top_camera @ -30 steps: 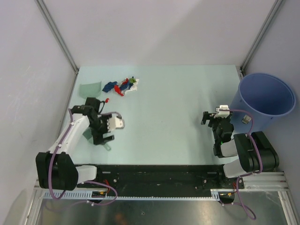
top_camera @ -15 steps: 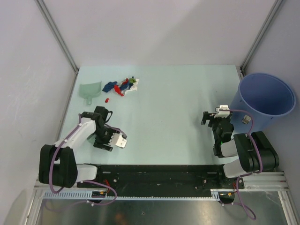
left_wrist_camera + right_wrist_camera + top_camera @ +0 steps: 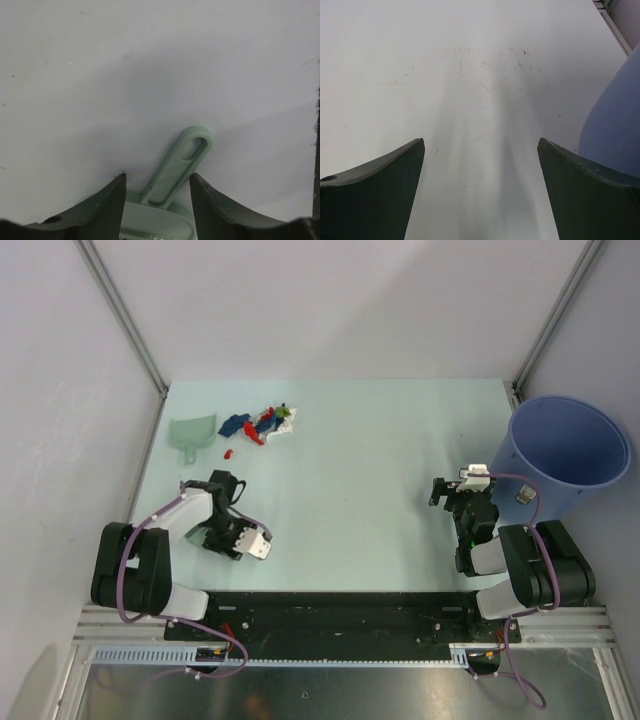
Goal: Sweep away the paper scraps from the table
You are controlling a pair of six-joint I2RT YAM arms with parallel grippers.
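Left gripper [image 3: 236, 537] nearer its base.

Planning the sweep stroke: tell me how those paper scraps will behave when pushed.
The paper scraps look tiny and crumpled, so probably very light, likely to scatter or tumble rather than slide together. One red bit already lies apart, suggesting they separate easily. The table looks smooth, offering little resistance.

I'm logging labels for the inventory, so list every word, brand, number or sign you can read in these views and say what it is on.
No text can be read in any view.
The blue bucket, the dustpan, the table and both arms show no legible label.
The pale green handle between the left gripper fingers carries no marking.
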